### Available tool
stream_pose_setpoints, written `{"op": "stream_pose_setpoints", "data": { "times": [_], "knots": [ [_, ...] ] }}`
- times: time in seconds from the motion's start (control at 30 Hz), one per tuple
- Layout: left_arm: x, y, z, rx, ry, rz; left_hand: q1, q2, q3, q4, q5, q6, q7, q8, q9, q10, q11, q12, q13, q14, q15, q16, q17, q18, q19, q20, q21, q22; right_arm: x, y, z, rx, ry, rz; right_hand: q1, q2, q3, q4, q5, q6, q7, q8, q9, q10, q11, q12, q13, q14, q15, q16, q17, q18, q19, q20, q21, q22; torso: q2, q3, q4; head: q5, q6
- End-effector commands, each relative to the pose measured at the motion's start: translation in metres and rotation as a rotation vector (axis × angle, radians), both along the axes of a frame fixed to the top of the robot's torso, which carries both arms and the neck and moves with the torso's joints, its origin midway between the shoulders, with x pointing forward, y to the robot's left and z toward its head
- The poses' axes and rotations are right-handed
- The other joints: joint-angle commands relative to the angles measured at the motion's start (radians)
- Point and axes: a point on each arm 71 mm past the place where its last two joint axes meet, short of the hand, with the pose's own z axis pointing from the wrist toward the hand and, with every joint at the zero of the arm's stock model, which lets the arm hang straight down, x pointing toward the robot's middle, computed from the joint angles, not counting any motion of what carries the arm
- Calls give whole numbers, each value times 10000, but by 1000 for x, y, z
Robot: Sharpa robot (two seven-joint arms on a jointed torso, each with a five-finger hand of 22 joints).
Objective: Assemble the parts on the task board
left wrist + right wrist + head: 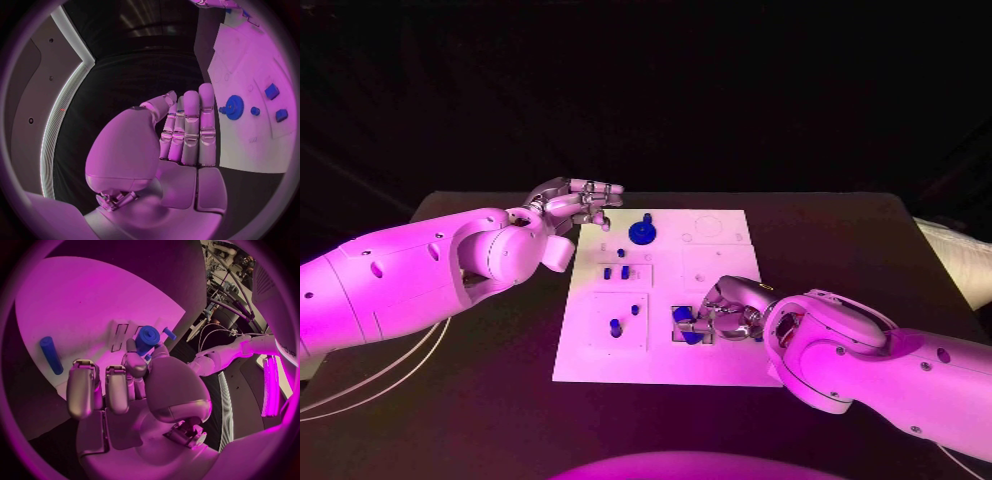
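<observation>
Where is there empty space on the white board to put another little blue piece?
The task board is bare along its near edge, below the right hand, and at its far right corner beside the blue gear. It is crowded in the middle left, by the small blue pegs, and where the right hand holds a blue cylinder.

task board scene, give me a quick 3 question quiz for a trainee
1. True or false: the left hand holds the blue gear.
2. Which hand is at the task board's near right part, holding a blue cylinder?
A. left
B. right
C. neither
3. Fill in: in the head view the blue gear lies near the board's ____ edge.

Key: 1 false, the left hand hovers beside the board's far left corner, fingers straight, holding nothing. 2 B, the right hand. 3 far.
</observation>
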Motion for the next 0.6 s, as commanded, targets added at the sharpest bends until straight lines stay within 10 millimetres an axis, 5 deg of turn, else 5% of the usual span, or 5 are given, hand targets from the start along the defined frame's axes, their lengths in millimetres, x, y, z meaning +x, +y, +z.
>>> {"op": "stream_pose_setpoints", "data": {
  "times": [0.03, 0.1, 0.17, 0.43, 0.6],
  "knots": [
    [0, -3, 1, -83, -64, -157, -17, 75, -93, 12, 21, -72, 7, 48, -4, -116, 14, 93, 16, -39, 22, -19, -31, 116, 56, 13, -61, -24, 0, 0, 0, -262, -94, 91, -290, -133, -305, 2, -775, -35, 49, -54, 16, -15, 98, -99, 20, 713, -75, 14, 837, -69, -15, -73, -2, -37, -1, -1, 0, 17, -5],
    [0, -3, 1, -81, -76, -139, -17, 75, -93, 12, 21, -72, 7, 48, -4, -116, 14, 93, 16, -39, 22, -19, -31, 116, 56, 13, -61, -24, 1, 0, 0, -312, -214, 65, -507, -256, -538, 11, -1410, -54, 60, -81, 60, -44, 104, -207, -8, 701, -70, -24, 786, -60, -39, -69, -37, -89, 0, 0, -3, 22, -2],
    [0, -3, 1, -79, -81, -129, -17, 75, -93, 12, 21, -72, 7, 48, -4, -116, 14, 93, 16, -39, 22, -19, -31, 116, 56, 13, -61, -24, 1, -1, 0, -402, -378, 53, -758, -373, -718, 18, -1609, -78, 72, -109, 98, -79, 115, -317, -40, 690, -59, -61, 739, -48, -63, -66, -74, -144, 2, -2, -3, 22, 0],
    [0, -2, 1, -74, -81, -115, -17, 75, -93, 12, 21, -72, 7, 48, -4, -116, 14, 93, 16, -39, 22, -19, -31, 116, 56, 13, -61, -24, 2, -3, 1, -638, -664, 145, -991, -487, -822, 16, -1625, -101, 79, -136, 136, -135, 123, -477, -120, 676, -57, -111, 676, -36, -91, -61, -119, -210, 6, 7, -8, 14, -3],
    [0, -2, 1, -75, -78, -122, -17, 75, -93, 12, 21, -72, 7, 48, -4, -116, 14, 93, 16, -39, 22, -19, -31, 116, 56, 13, -61, -24, 1, -1, 2, -686, -628, 312, -496, -372, -640, -100, -1410, -102, 83, -161, 208, -112, 128, -522, -51, 681, -51, -116, 683, -37, -91, -47, -128, -207, 7, 4, -8, 2, -13]
  ]
}}
